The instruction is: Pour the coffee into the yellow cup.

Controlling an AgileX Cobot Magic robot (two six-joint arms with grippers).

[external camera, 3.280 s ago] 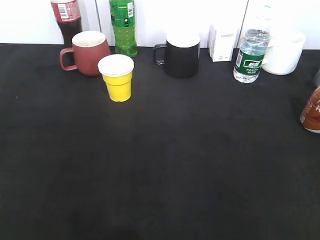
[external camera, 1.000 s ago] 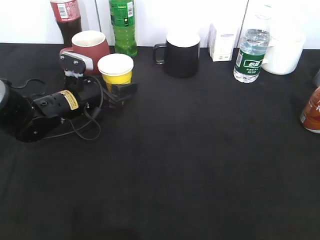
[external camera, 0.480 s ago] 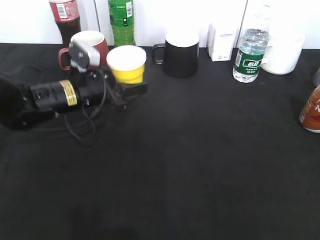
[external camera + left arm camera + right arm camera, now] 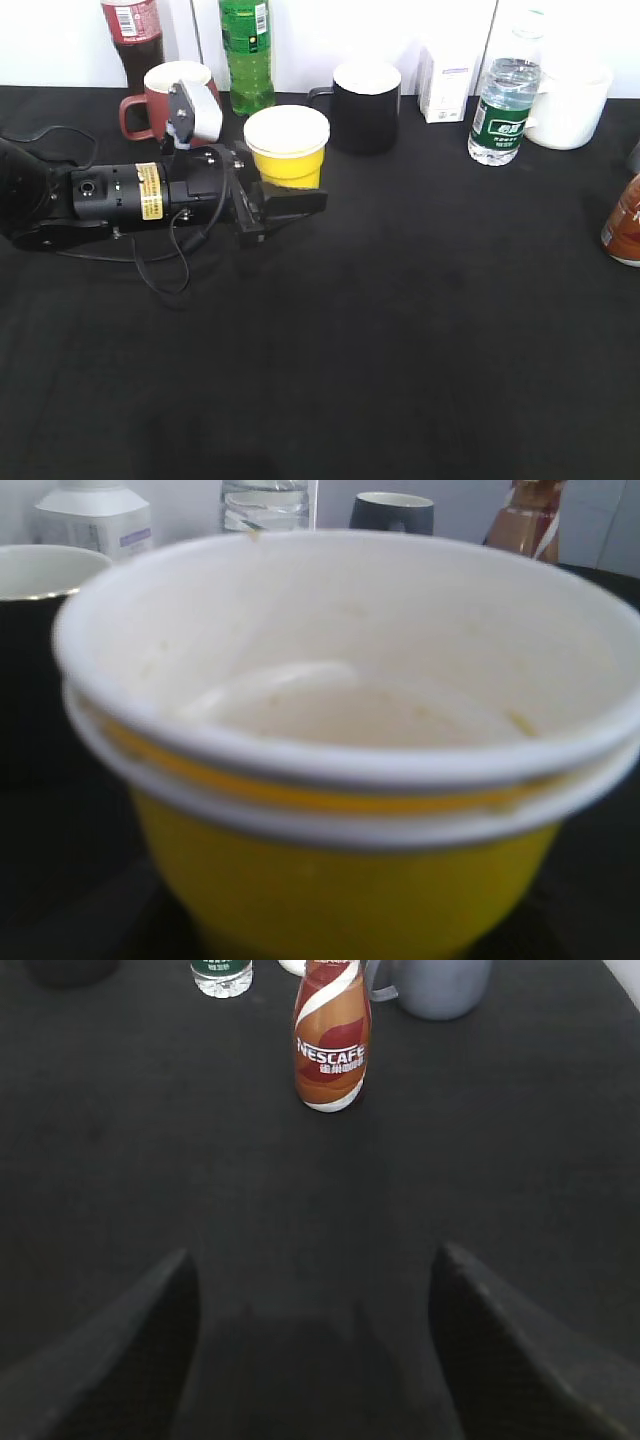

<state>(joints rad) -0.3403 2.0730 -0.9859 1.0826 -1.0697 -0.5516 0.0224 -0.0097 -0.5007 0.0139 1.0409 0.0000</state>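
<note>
Left gripper (image 4: pixel 285 195) clasping the yellow cup (image 4: pixel 287 148); coffee bottle (image 4: pixel 332 1037) waiting far right with the right gripper (image 4: pixel 315 1290) spread wide.

At the left of the exterior view the left arm lies low over the black table (image 4: pixel 400 330), its jaws closed around the lower body of the yellow cup, which sits in front of the maroon mug (image 4: pixel 175 85) and left of the black mug (image 4: pixel 365 105). The left wrist view shows the cup empty, white inside. It looks like thin disposable stock: light, easily crushed, so a gentle hold low on the wall suits it. At the far right edge stands the Nescafe coffee bottle, upright and untouched. It is likely heavier with liquid, smooth plastic, and best taken at its narrow waist. The right gripper's fingers are well apart, holding nothing, short of the bottle.
</note>
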